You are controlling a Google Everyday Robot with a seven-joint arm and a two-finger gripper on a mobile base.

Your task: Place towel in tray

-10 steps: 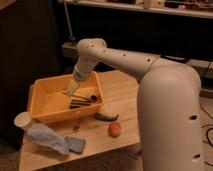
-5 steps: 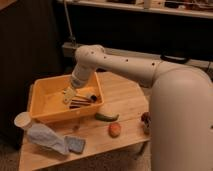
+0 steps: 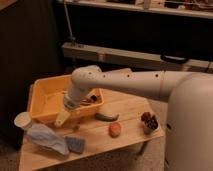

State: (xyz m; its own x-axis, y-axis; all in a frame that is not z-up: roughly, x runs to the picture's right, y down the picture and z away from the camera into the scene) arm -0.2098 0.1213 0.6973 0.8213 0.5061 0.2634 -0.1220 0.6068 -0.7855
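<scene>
The towel (image 3: 47, 137) is a crumpled grey-blue cloth lying on the front left of the wooden table (image 3: 127, 107), outside the tray. The yellow tray (image 3: 44, 97) stands at the back left of the table with a dark object (image 3: 89, 100) inside it. My gripper (image 3: 62, 118) hangs down over the tray's front wall, a short way above and to the right of the towel. It is not touching the towel. The white arm reaches in from the right.
A white cup (image 3: 22, 120) stands left of the towel. A darker blue piece (image 3: 76, 144) lies by the towel's right end. A green vegetable (image 3: 106, 117), an orange round thing (image 3: 115, 129) and a small cup of brown items (image 3: 149, 121) sit to the right.
My gripper has moved from over the inside of the tray forward and down to the tray's front wall, nearer the towel. The towel has not moved.
</scene>
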